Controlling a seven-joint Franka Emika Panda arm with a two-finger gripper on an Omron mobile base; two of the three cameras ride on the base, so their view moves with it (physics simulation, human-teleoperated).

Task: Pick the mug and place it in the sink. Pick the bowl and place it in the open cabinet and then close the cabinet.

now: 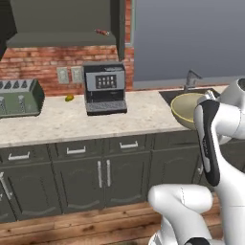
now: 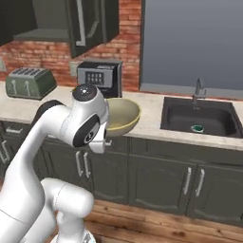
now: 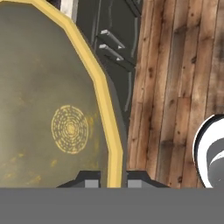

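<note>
The wide cream-yellow bowl (image 3: 52, 109) has its rim pinched between my gripper's (image 3: 114, 180) two fingertips, one inside and one outside the rim. The gripper is shut on it. In the base views the bowl (image 1: 184, 107) (image 2: 121, 114) hangs by the counter's front edge, between the coffee machine and the dark sink (image 2: 213, 116). The small mug (image 2: 197, 128), teal inside, sits on the basin floor near the drain. The wall cabinet (image 1: 62, 19) up at the left stands open, its door (image 2: 90, 23) with the long silver handle swung out.
A coffee machine (image 1: 105, 88), a toaster (image 1: 19, 98) and a small yellow-green thing (image 1: 69, 98) stand on the counter. A grey faucet (image 2: 197, 90) rises behind the sink. Base cabinet doors (image 3: 116, 48) and wooden floor (image 3: 175, 87) lie below the bowl.
</note>
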